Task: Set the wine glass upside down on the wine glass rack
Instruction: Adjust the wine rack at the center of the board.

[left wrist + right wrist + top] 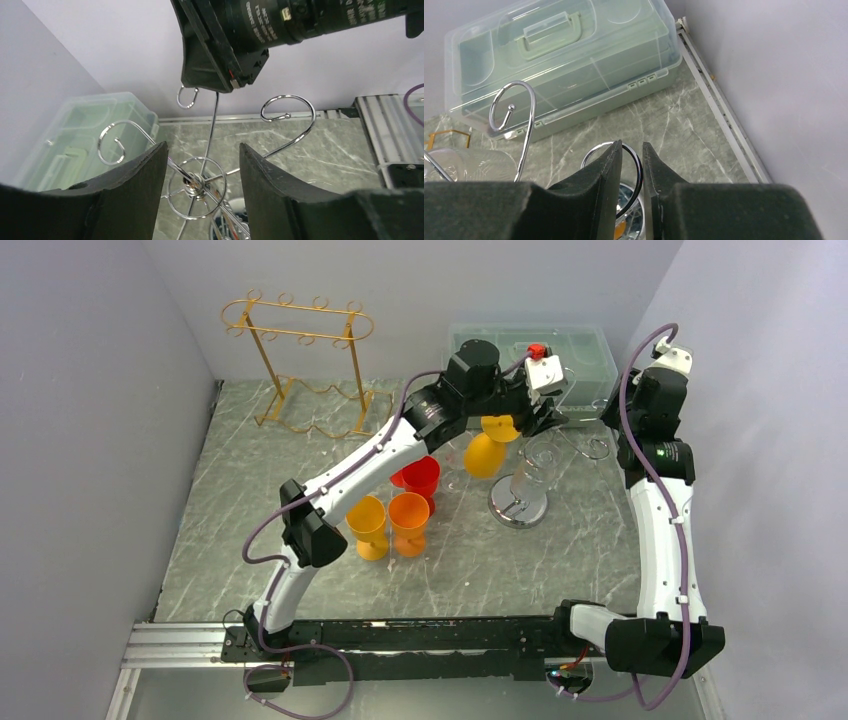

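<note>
The chrome wine glass rack (pixel 518 508) stands mid-table with the yellow wine glass (pixel 485 455) apparently hung bowl-down on it, and the left gripper (pixel 202 150), part open, is closing on the rack, while the right gripper (pixel 631 150) flanks a hook loop (pixel 639 172), whether pinching I cannot tell

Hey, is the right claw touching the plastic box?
Apart. The right wrist view shows the right claw stopping short of the box, with a strip of bare table between them.

readable text: none | white print on black housing (pixel 310 17): too blurred
</note>
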You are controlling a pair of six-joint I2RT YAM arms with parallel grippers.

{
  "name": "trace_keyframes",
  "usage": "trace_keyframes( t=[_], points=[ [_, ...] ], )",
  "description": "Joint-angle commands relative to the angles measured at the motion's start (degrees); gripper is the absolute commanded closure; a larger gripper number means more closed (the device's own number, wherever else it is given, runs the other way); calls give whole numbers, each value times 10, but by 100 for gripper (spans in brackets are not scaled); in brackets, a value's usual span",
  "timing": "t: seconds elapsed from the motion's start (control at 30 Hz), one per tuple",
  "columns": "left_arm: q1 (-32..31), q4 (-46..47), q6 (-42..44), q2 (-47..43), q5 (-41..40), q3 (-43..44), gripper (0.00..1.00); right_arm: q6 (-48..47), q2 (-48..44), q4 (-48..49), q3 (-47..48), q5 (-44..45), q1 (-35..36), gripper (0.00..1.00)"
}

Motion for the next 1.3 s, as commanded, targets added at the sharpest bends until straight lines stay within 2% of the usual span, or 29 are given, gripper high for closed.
trace_keyframes(
  t=[0.0,0.17,0.3,0.43,0.67,0.9,1.07,1.1,1.2,1.27],
  points=[
    [-2,15,38,6,-11,33,43,6,-11,-10,-20,-26,5,78],
    [9,-12,31,5,16,33,53,7,-19,-9,-31,-25,5,78],
    [16,-53,19,17,44,55,53,6,-18,-11,-30,-25,5,78],
    [16,-56,22,23,46,60,55,9,-20,-12,-29,-28,5,79],
    [16,-65,65,41,28,75,75,11,-31,-14,-44,-30,5,79],
    [26,-48,69,37,25,62,79,17,-51,-19,-64,-38,5,80],
    [27,-44,75,30,15,57,82,24,-76,-22,-85,-52,5,85],
    [27,-45,76,23,21,52,82,23,-80,-22,-86,-47,5,84],
    [27,-37,79,-2,41,11,81,20,-79,-22,-55,-31,5,68],
    [25,-37,85,-11,44,-1,81,18,-67,-30,-16,-34,4,63]
  ],
)
